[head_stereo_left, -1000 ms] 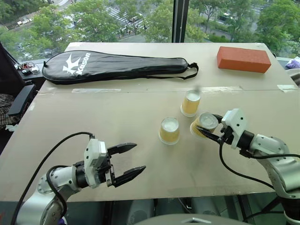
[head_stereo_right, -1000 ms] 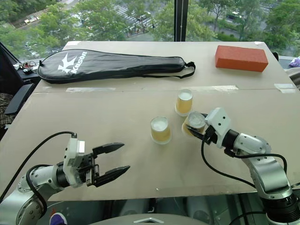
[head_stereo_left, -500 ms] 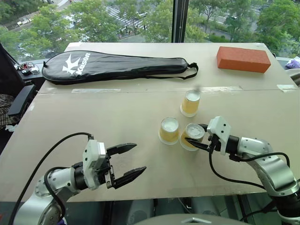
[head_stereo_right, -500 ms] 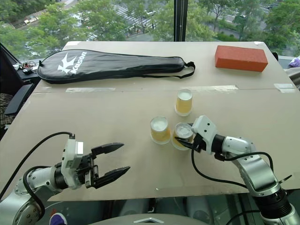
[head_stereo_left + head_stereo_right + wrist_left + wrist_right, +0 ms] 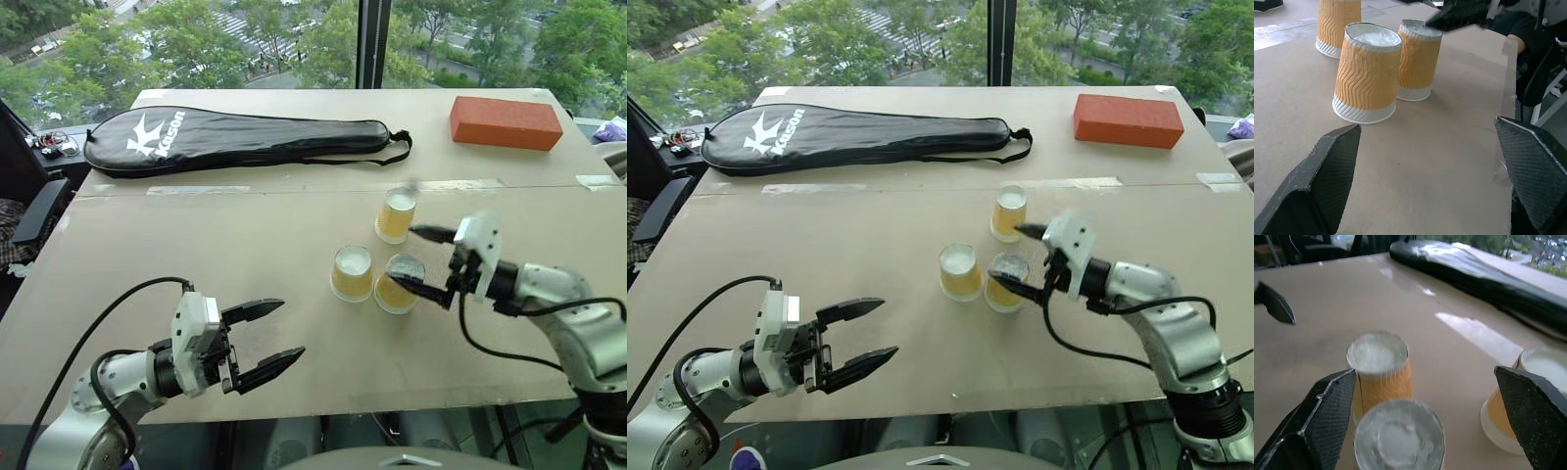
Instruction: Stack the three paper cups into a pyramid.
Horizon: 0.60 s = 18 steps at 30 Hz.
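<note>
Paper cups, three of them with ribbed yellow-orange sides, stand upside down on the tan counter (image 5: 196, 255), white bases up: one (image 5: 352, 273) near the middle, a second (image 5: 398, 283) just beside it on its right, almost touching, and a third (image 5: 397, 215) a little farther back, apart from the pair. None rests on another. The right gripper (image 5: 421, 261) hangs just above and beside the second cup, its jaws spread wide, one black finger over the cup's top and the other reaching toward the rear cup, holding nothing. The left gripper (image 5: 265, 339) hovers low near the front edge of the counter, well apart from the cups, its jaws also spread and empty. Behind the cups, a black racket cover (image 5: 235, 137) lies across the far side of the counter, with an orange brick (image 5: 507, 121) at the far right corner.
</note>
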### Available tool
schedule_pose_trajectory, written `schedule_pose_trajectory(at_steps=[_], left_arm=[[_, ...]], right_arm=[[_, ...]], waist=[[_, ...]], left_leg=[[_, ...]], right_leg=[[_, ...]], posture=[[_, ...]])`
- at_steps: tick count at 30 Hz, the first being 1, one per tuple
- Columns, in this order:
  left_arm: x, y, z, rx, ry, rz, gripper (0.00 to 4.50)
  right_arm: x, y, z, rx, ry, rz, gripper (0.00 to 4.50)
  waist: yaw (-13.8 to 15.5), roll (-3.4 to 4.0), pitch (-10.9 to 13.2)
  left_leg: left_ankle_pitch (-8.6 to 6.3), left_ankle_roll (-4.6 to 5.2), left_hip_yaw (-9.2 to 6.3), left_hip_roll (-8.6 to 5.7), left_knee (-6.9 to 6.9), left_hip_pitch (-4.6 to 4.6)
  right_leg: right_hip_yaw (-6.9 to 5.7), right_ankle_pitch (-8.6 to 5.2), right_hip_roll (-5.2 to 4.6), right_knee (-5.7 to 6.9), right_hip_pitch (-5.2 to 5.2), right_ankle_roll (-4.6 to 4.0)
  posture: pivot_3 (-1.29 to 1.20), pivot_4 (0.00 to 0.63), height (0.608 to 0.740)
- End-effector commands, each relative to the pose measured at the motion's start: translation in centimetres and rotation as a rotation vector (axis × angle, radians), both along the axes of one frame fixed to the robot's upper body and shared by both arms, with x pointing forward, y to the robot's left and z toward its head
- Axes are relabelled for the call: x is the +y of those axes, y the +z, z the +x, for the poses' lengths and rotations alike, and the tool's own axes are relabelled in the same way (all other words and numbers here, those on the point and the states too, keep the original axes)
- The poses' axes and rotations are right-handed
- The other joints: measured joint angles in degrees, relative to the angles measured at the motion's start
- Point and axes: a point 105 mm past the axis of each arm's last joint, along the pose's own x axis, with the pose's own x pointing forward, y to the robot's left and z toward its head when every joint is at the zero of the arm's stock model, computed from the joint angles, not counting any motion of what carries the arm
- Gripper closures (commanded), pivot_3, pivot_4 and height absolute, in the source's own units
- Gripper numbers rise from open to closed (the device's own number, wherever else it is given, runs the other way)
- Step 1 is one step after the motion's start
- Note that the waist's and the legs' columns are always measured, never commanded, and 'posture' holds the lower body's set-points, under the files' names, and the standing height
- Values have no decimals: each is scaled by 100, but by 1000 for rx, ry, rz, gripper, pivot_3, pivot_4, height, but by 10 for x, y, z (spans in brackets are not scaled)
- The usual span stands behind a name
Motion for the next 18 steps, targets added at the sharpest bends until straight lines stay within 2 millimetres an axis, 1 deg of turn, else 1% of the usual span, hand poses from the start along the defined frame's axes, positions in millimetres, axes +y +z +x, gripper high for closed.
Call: schedule_pose_trajectory(at_steps=[1, 2, 4, 5, 9, 12, 18], left_arm=[[-5, 13, -2, -54, -23, -15, 0], [-5, 14, -1, -56, -20, -22, 0], [-4, 15, -1, -58, -17, -27, 0], [-4, 15, -1, -59, -15, -27, 0], [-2, 15, -1, -60, -3, -26, 0], [-2, 16, -1, -63, 10, -25, 0], [-4, 15, -2, -64, 19, -26, 0]], right_arm=[[-2, 19, 7, -36, -14, 38, 50], [-7, 15, 26, -54, -100, 2, 50], [-14, 6, 51, -76, -207, -72, 50], [-15, 1, 59, -77, -228, -100, 50], [-14, -13, 81, -74, -268, -134, 50], [-10, -20, 97, -37, -295, -120, 50], [4, -26, 116, 16, -289, -85, 50]], waist=[[-7, 0, 0], [-14, 0, 0], [-37, 0, 0], [-46, -1, 0], [-47, 0, 0], [-57, 3, 2], [-62, 3, 2]], left_leg=[[0, 0, 0, 0, 0, 0], [0, 0, 0, 0, 0, 0], [0, 0, 2, -1, 0, 2], [0, 0, 4, -1, 1, 1], [0, 0, 6, -3, -5, -2], [0, 0, 7, -5, -7, -22], [0, 0, 8, -3, -7, -25]], right_leg=[[0, 0, 0, 0, 0, 0], [0, 0, 0, 0, 0, -1], [0, 2, 0, 0, 1, -3], [1, 3, 0, 0, 0, -4], [2, 13, 0, 0, -4, -22], [3, 15, 3, 2, -30, -23], [5, 15, 3, 2, -31, -24]], posture=[[0, 150, 740], [0, 150, 740], [0, 150, 740], [0, 150, 740], [0, 150, 740], [0, 150, 740], [0, 150, 740]])
